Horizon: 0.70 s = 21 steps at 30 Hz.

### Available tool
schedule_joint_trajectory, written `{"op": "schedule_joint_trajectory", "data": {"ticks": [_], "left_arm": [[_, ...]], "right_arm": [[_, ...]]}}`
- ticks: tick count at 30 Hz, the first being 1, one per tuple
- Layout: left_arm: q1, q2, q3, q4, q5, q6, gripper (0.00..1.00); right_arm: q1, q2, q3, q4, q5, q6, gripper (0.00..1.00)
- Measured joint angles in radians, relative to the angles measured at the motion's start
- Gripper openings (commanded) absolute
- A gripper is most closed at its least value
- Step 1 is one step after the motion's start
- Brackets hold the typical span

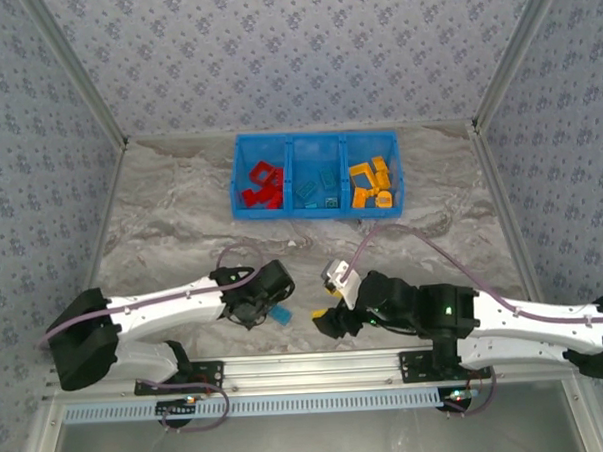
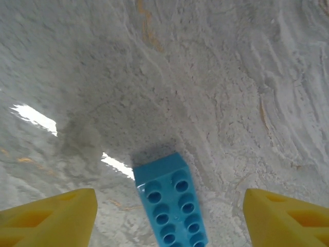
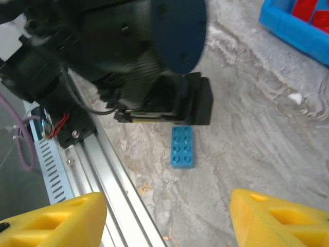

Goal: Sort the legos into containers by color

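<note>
Top view: you have the blue bin (image 1: pixel 291 213) at the far middle of the marbled table (image 1: pixel 161 222). Red bricks (image 1: pixel 262 184) are in its left compartment, teal bricks (image 1: pixel 318 190) in the middle one and orange bricks (image 1: pixel 371 183) in the right one. One loose blue brick (image 1: pixel 282 315) lies on the table near the front edge, just right of your left gripper (image 1: pixel 260 310). Your right gripper (image 1: pixel 331 320) sits well above the table, near the brick on its other side. Left wrist view: the two yellow fingers (image 2: pixel 49 216) are spread wide. The blue brick lies flat on the table between them, studs up, apart from both pads. Right wrist view: this gripper's fingers (image 3: pixel 280 221) are spread too, with bare table between them and nothing held. Ahead of them the same brick rests flat, studs up, just below the left arm's black gripper housing (image 3: pixel 154 77) and beside the aluminium rail (image 3: pixel 108 154). A corner of the bin, with red bricks inside, shows at the upper right.
</note>
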Motion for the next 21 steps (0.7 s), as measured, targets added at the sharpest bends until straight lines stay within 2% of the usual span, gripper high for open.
{"op": "schedule_joint_trajectory", "data": {"ticks": [5,10,13,18,21], "left_arm": [[0.001,0.072,-0.003,0.064,0.059,-0.045,0.67],[0.001,0.125,-0.005,0.124,0.098,-0.086,0.52],[0.001,0.138,-0.005,0.119,0.111,-0.095,0.47],[0.001,0.142,0.001,0.102,0.116,-0.105,0.33],[0.001,0.142,0.008,0.092,0.114,-0.1,0.31]], "right_arm": [[0.034,0.01,-0.008,0.001,0.033,0.03,0.67],[0.036,0.01,-0.008,0.002,0.06,0.047,0.67],[0.036,0.01,-0.008,0.002,0.07,0.053,0.67],[0.036,0.01,-0.008,0.002,0.086,0.06,0.66],[0.036,0.01,-0.008,0.001,0.096,0.061,0.66]]}}
